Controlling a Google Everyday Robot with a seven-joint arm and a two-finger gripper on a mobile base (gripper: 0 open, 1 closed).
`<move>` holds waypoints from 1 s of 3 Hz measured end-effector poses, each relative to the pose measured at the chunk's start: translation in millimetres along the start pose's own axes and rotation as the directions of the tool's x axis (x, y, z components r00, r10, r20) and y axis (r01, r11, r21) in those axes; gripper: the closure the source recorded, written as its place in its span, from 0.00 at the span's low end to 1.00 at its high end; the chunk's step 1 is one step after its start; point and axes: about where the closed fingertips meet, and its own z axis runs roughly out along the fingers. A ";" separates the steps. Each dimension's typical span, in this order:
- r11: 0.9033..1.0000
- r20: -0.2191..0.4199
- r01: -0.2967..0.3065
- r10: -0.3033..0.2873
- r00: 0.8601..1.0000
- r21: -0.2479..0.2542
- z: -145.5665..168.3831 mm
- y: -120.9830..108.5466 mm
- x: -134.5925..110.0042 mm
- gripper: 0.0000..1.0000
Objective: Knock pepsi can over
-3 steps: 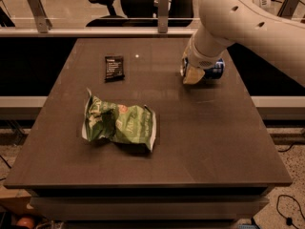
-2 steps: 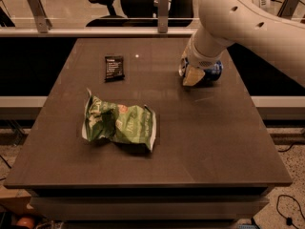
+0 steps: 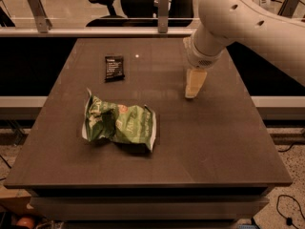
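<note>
Gripper (image 3: 191, 93) points down at table (image 3: 214, 147), fully open; green snack bag (image 3: 119, 124) and black packet (image 3: 114, 67) well apart from it.

My gripper (image 3: 191, 92) sits near the table's (image 3: 214, 151) right edge. The bag (image 3: 119, 123) blocks the left-front area, the packet (image 3: 114, 67) the far-left corner. I have open room front-right.

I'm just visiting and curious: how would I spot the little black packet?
On the dark table, look far left, beyond the crumpled green snack bag. The black packet lies there, left of the robot's claw; it alone is small, flat and black.
</note>
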 end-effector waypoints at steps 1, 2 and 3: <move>1.000 0.000 0.000 0.000 1.000 0.000 -0.1 -0.1 0.0 0.00; 1.000 0.000 0.000 0.000 1.000 0.000 -0.2 -0.1 0.0 0.00; 0.997 -0.031 0.027 -0.024 0.999 0.071 -42.7 -28.3 3.5 0.00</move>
